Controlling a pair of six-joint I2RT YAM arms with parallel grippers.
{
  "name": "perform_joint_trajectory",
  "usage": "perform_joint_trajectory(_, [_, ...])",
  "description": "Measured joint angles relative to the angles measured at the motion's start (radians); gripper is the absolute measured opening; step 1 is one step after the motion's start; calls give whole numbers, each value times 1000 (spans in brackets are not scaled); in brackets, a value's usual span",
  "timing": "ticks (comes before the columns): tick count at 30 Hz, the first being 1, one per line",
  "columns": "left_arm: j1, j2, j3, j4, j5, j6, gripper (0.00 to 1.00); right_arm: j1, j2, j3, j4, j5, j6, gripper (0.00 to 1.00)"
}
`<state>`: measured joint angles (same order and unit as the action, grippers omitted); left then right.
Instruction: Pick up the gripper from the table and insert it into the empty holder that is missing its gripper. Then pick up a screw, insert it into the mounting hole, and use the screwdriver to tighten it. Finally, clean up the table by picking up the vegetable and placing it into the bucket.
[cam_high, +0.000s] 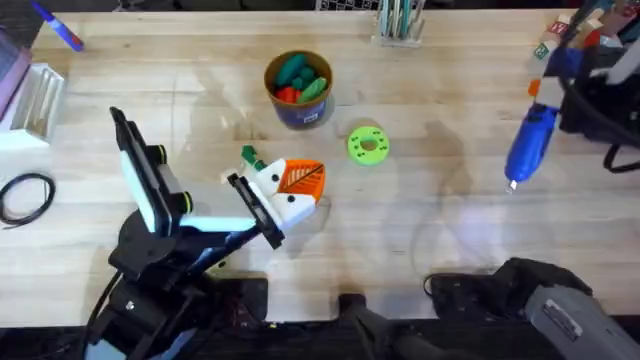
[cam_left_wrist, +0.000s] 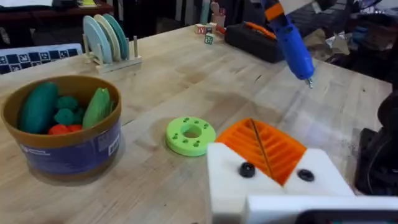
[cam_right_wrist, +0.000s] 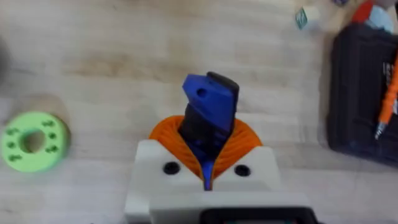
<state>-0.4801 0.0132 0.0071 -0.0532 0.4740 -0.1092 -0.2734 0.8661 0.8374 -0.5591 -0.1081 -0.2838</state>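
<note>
My left gripper (cam_high: 308, 178) (cam_left_wrist: 261, 146), white with orange ribbed pads, hovers low over the table's middle, shut with nothing between its pads. The vegetable (cam_high: 250, 157), with its dark green leafy top, lies on the table just left of it, untouched. Behind them stands the blue bucket (cam_high: 300, 115) (cam_left_wrist: 68, 152), holding green and red toy vegetables. At the far right my right gripper (cam_high: 550, 90) (cam_right_wrist: 208, 146) is shut on the blue screwdriver (cam_high: 528, 145) (cam_left_wrist: 293, 46) (cam_right_wrist: 208, 106), tip down above the table. The loose gripper, a separate holder and the screws are out of view.
A lime-green disc (cam_high: 367, 144) (cam_left_wrist: 191, 135) (cam_right_wrist: 31, 140) lies right of the bucket. A black case (cam_left_wrist: 255, 40) (cam_right_wrist: 360, 93) sits at the far right, a white tray (cam_left_wrist: 109, 40) and a black cable (cam_high: 25, 195) at the left, and a plate rack (cam_high: 400, 25) at the back.
</note>
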Motion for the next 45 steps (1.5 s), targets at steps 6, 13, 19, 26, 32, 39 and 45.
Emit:
perform_joint_trajectory(6, [0, 0, 0, 0, 0, 0, 4, 145, -163, -72, 254, -123, 195, 21])
perform_joint_trajectory(13, [0, 0, 0, 0, 0, 0, 4, 488, -223, -163, 610, -173, 376, 21])
perform_joint_trajectory(19, [0, 0, 0, 0, 0, 0, 4, 775, -143, -174, 954, -187, 421, 21])
perform_joint_trajectory(26, [0, 0, 0, 0, 0, 0, 4, 982, 21, -174, 1258, -204, 433, 21])
perform_joint_trajectory(32, [0, 0, 0, 0, 0, 0, 4, 1065, 168, -174, 1395, -205, 420, 20])
perform_joint_trajectory(39, [0, 0, 0, 0, 0, 0, 4, 1091, 194, -174, 1403, -235, 414, 20])
perform_joint_trajectory(45, [0, 0, 0, 0, 0, 0, 4, 1096, 210, -174, 1409, -274, 412, 20])
